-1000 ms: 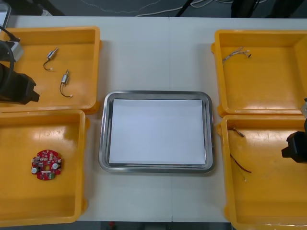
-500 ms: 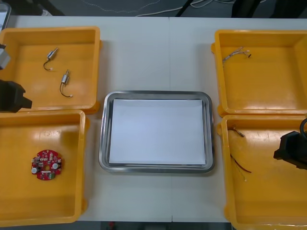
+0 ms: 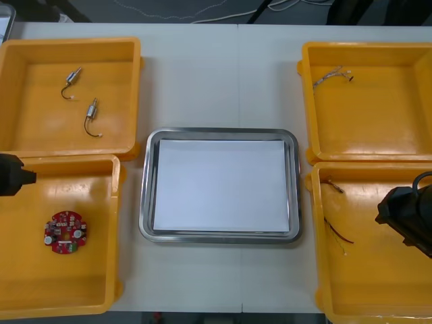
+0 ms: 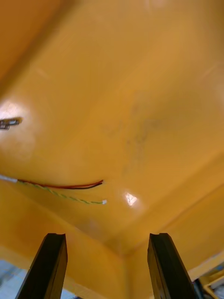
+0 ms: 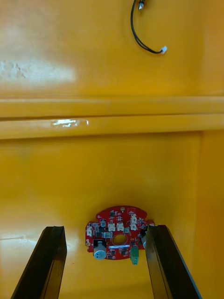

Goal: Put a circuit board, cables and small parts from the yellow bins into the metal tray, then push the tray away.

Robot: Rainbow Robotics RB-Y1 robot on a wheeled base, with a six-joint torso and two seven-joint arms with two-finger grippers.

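A round red circuit board [image 3: 65, 233] lies in the near left yellow bin [image 3: 101, 297]. My left gripper [image 3: 13, 179] hangs over that bin's far rim. In the left wrist view the gripper [image 5: 106, 261] is open, and the board [image 5: 116, 232] lies just ahead between its fingers. My right gripper [image 3: 403, 214] hovers over the near right yellow bin [image 3: 324, 283], beside a red and yellow cable [image 3: 337, 233]. The right wrist view shows the gripper [image 4: 107, 268] open and holding nothing, with the cable [image 4: 65, 187] ahead of it on the bin floor. The metal tray [image 3: 219, 133], white inside, sits between the bins.
Two small metal parts [image 3: 71, 82] [image 3: 91, 116] with black cables lie in the far left bin. A thin cable [image 3: 331, 75] rests in the far right bin. Another small piece [image 3: 335, 185] lies at the near right bin's far corner. Bare table runs beyond the tray.
My left gripper has moved from the far left bin toward the near left bin. The right gripper has moved inward over the near right bin. Nothing has been picked up.
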